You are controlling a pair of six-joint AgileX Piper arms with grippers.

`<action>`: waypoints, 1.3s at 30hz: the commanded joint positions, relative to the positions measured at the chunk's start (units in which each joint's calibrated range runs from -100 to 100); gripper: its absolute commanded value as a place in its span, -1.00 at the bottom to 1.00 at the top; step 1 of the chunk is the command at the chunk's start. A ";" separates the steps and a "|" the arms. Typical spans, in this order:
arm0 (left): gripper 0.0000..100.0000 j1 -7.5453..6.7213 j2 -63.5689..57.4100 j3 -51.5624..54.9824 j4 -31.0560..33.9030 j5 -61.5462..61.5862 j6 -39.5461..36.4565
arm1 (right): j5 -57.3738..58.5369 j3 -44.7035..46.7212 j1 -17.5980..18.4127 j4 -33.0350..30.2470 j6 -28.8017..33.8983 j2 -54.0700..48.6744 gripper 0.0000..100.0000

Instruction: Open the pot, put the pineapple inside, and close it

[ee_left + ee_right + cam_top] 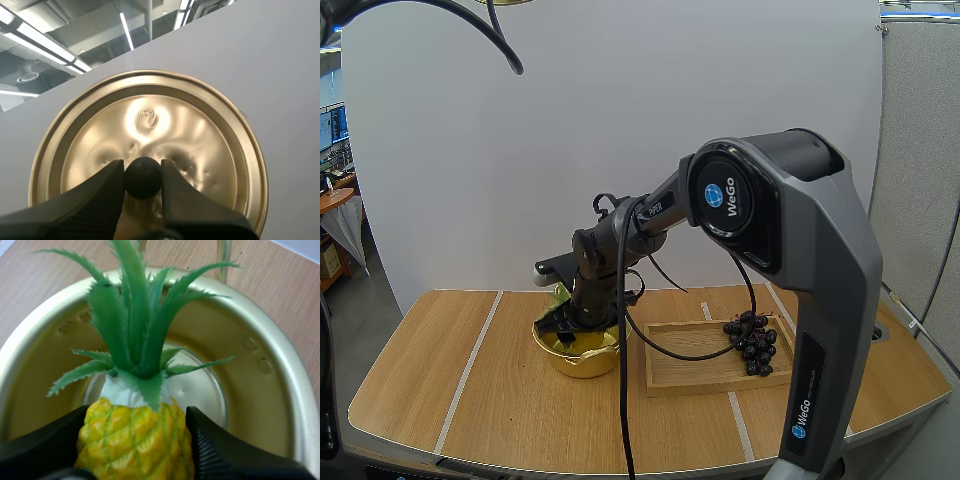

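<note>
The gold pot (582,358) stands uncovered on the table, left of the wooden tray. My right gripper (563,328) reaches down into its mouth, shut on a yellow pineapple (132,445) with green leaves (560,297). In the right wrist view the fruit is pinched between the fingers of my right gripper (138,415), leaves pointing over the pot's bare bottom, ringed by the rim (280,405). My left gripper (143,180) is shut on the black knob (143,175) of the gold lid (150,120), held up in the air.
A wooden tray (685,375) lies to the right of the pot, with a bunch of dark grapes (753,345) in its right end. Bare tabletop (460,370) stretches to the left of the pot and along the front.
</note>
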 commanded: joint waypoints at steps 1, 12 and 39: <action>-1.00 -0.13 -0.26 -0.48 0.58 -1.88 -0.59 | 1.11 -0.57 0.14 0.00 -0.31 -0.20 -1.00; -1.00 -0.13 -0.26 -0.48 0.58 -1.88 -0.59 | 3.89 -0.57 -0.49 0.00 -0.11 0.53 1.00; -1.00 -0.13 -0.26 -0.48 0.58 -1.88 -0.59 | 8.10 -0.57 -0.49 -0.69 0.04 -16.48 1.00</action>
